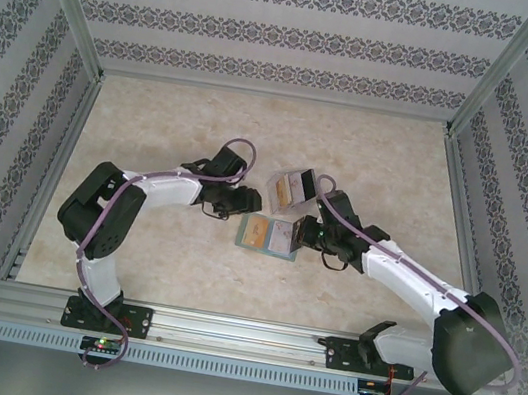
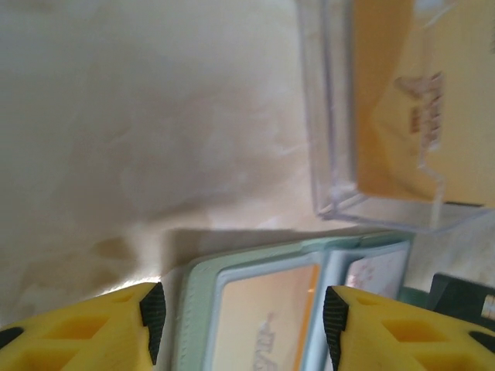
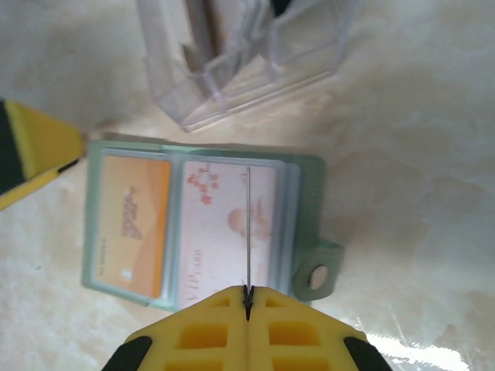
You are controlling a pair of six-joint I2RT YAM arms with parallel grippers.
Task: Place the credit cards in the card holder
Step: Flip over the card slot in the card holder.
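The grey-green card holder (image 1: 268, 236) lies open on the table between both arms. In its left clear pocket sits an orange card (image 3: 133, 224); the right pocket holds a white card with pink print (image 3: 209, 232). My right gripper (image 3: 247, 297) is shut on a thin card (image 3: 247, 224), seen edge-on and standing upright over the right pocket; its colour cannot be told. My left gripper (image 2: 244, 317) is open and hovers low just off the holder's (image 2: 197, 309) back left corner.
A clear plastic box (image 1: 291, 190) stands just beyond the holder, with an orange card (image 2: 402, 100) inside. The holder's snap tab (image 3: 319, 274) sticks out on its right side. Patterned walls and metal rails surround the marble-look table (image 1: 154, 128).
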